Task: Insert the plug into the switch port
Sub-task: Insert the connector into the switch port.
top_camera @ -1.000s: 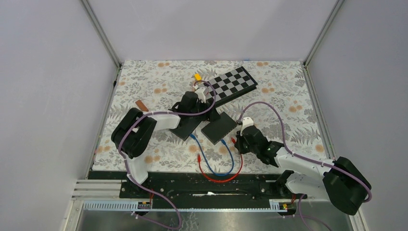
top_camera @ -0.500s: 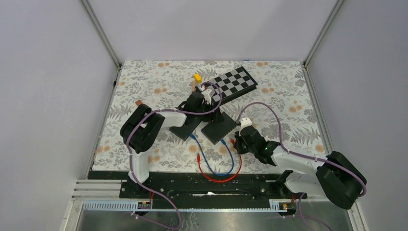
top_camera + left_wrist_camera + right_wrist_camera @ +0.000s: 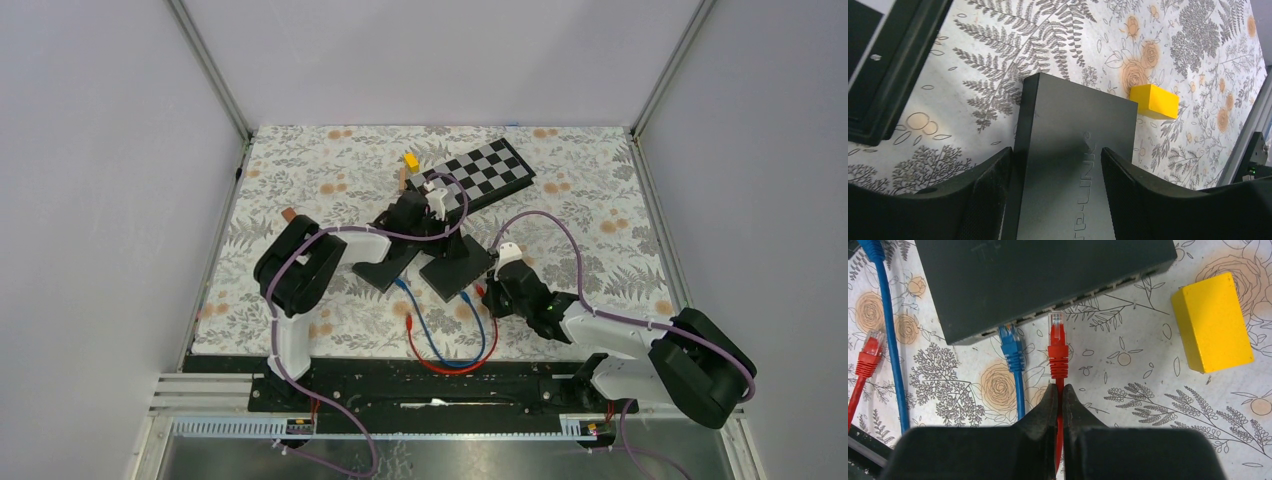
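A black TP-LINK switch [image 3: 455, 266] lies mid-table. In the right wrist view its port face [image 3: 1063, 305] runs across the top. A blue plug [image 3: 1010, 342] sits in one port. My right gripper [image 3: 1059, 390] [image 3: 488, 293] is shut on the red cable just behind the red plug [image 3: 1057, 342]. The plug's clear tip points at a port and stops just short of it. My left gripper [image 3: 1057, 152] [image 3: 445, 238] is open at the switch's far end. Its fingers [image 3: 993, 185] stand to either side over the switch [image 3: 1073, 130]; contact is unclear.
A yellow block [image 3: 1212, 322] [image 3: 1154, 100] lies beside the switch. The red cable's other plug [image 3: 870, 352] and a blue cable [image 3: 890, 335] lie to the left. A second flat black box [image 3: 392, 262] lies left of the switch; a chessboard [image 3: 485, 172] and another yellow block [image 3: 411, 159] lie farther back.
My left gripper has swung right, over the far end of the switch. My right gripper has crept forward with the red plug toward the port face.
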Action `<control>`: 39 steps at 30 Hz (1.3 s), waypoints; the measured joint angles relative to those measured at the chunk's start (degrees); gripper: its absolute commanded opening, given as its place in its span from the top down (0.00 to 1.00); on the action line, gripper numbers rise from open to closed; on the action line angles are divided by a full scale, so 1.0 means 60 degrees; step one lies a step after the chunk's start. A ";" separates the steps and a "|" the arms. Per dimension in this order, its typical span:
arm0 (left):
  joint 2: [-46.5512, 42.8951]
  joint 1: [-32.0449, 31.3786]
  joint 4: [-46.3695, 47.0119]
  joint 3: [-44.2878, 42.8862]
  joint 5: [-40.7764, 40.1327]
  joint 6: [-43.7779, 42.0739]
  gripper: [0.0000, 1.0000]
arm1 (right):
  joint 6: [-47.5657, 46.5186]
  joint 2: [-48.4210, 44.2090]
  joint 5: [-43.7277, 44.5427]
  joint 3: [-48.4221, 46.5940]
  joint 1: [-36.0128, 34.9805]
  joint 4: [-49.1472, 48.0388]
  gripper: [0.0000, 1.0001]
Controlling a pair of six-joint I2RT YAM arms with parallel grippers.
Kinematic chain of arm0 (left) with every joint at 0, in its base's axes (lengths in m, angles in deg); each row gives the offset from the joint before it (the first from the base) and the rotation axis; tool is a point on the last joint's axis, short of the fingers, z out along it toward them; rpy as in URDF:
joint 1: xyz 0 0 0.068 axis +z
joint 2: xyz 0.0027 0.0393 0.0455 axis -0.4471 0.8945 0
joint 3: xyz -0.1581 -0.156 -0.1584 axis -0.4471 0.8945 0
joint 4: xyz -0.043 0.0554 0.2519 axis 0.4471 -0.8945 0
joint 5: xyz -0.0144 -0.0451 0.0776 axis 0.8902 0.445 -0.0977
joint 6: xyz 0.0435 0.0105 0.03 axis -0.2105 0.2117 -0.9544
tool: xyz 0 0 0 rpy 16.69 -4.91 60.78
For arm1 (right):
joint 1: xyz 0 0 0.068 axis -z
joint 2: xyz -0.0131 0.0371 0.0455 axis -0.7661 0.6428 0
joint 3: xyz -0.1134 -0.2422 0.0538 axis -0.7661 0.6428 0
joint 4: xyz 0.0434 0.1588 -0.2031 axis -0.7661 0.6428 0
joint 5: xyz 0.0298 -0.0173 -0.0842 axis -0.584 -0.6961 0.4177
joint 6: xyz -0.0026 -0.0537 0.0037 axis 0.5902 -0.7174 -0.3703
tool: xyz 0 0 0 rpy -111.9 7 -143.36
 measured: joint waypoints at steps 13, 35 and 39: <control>0.0200 -0.0076 0.0000 -0.0153 0.0528 -0.0612 0.41 | 0.0372 -0.0248 -0.0029 0.0211 0.0000 -0.0095 1.00; 0.0284 -0.0087 -0.0036 -0.0248 0.0659 -0.0758 0.41 | 0.0692 -0.0131 -0.0033 0.0229 0.0000 -0.0098 1.00; 0.0284 -0.0127 -0.0047 -0.0248 0.0688 -0.0780 0.41 | 0.0758 0.0087 0.0004 0.0226 0.0000 -0.0098 1.00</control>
